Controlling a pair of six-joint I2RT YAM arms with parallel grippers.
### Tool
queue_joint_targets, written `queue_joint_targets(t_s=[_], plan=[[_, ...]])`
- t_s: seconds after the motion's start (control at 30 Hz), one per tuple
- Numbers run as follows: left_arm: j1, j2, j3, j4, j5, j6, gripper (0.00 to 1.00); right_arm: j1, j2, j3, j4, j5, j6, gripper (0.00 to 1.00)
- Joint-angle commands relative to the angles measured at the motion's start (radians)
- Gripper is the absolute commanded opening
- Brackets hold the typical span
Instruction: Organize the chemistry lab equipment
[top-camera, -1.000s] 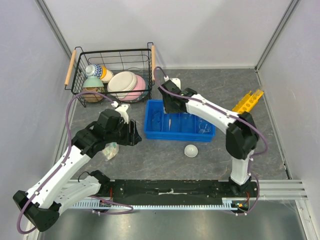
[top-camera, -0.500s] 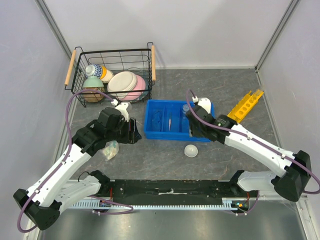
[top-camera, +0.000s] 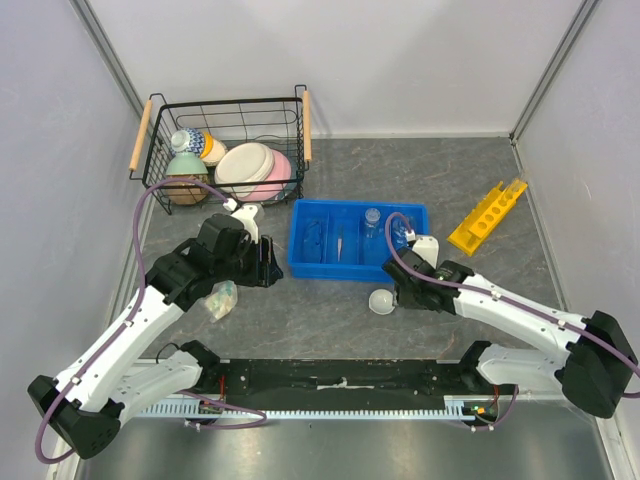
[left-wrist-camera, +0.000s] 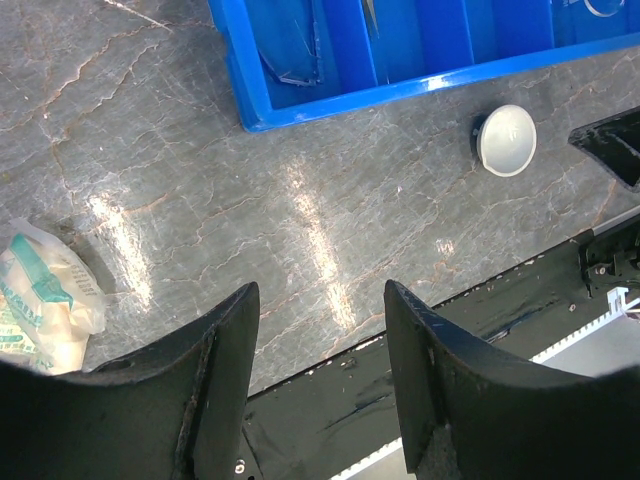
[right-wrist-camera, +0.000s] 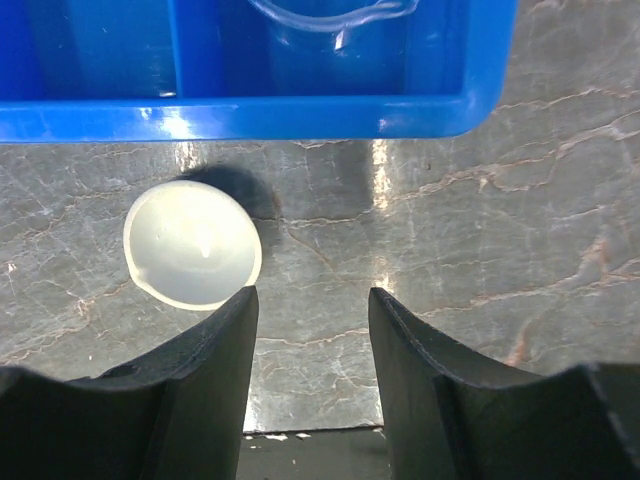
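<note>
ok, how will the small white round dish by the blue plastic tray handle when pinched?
The small white round dish looks glossy and curved, so likely slippery. Rounded body may rock or skid if nudged. Thin rim suggests light but chippable.

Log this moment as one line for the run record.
right claw: open, empty, beside white dish | white dish: outside blue tray | left claw: open, empty | yellow rack: far right, apart from tray

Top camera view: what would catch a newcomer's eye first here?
The bright blue tray sits mid-table, with clear glassware in its compartments. In front of it lies a white dish, the right gripper open beside it. A yellow rack lies at the right, a wire basket of bowls at back left.
</note>
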Motion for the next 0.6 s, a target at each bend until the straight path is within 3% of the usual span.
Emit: queue_joint_targets(t_s=[0.0, 0.57], plan=[[-0.005, -0.003, 0.01, 0.028, 0.009, 0.001, 0.6, 0.002, 0.007, -0.047, 0.143, -0.036, 0.069, 0.56], [-0.005, 0.007, 0.016, 0.029, 0.006, 0.014, 0.6, 0.002, 0.079, -0.156, 0.304, -0.096, 0.104, 0.53]])
